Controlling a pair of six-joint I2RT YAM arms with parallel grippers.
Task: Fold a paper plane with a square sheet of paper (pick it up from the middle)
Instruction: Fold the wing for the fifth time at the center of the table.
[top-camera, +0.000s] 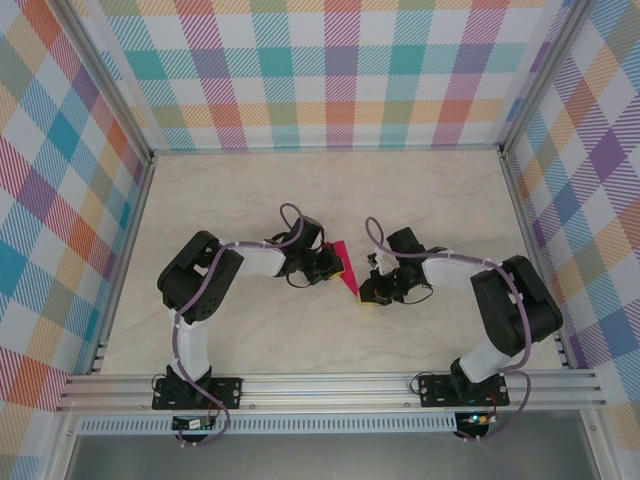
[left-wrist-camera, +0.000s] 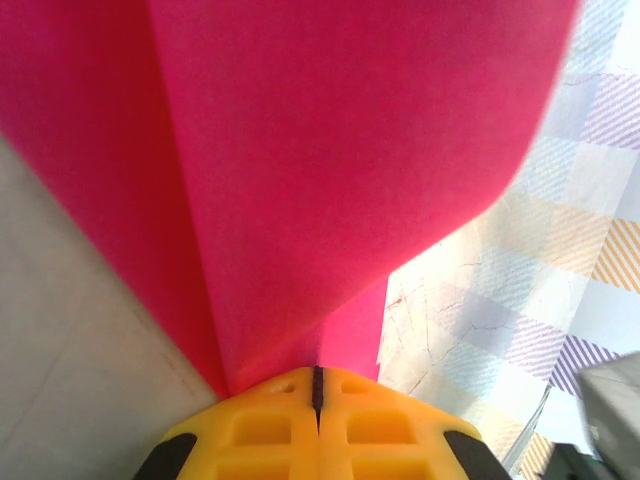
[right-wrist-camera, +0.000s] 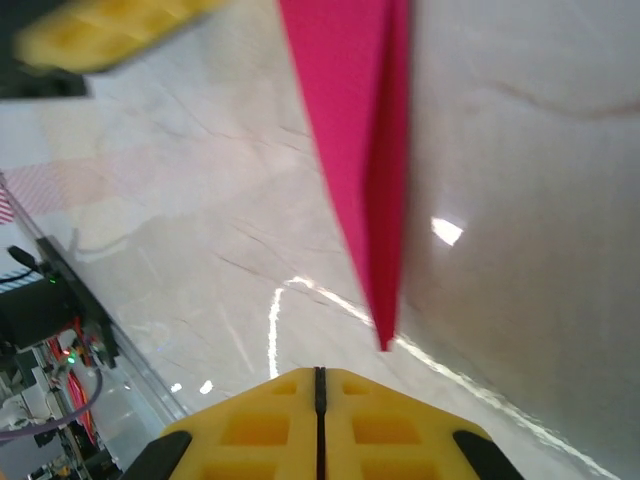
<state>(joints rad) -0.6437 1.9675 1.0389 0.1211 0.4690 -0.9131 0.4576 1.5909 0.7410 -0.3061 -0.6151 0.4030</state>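
The square sheet of paper is folded into a narrow magenta-pink paper plane, a pointed dart held just above the middle of the table. My left gripper is shut on the middle of its side. In the left wrist view the pink layers fan out from the closed yellow jaws. My right gripper sits just right of the plane's near tip, shut with nothing in it. In the right wrist view the dart ends a little beyond the closed jaws, apart from them.
The pale marble tabletop is walled by checked panels at the back and both sides. An aluminium rail runs along the near edge. The left gripper's yellow fingers show blurred at the top left of the right wrist view.
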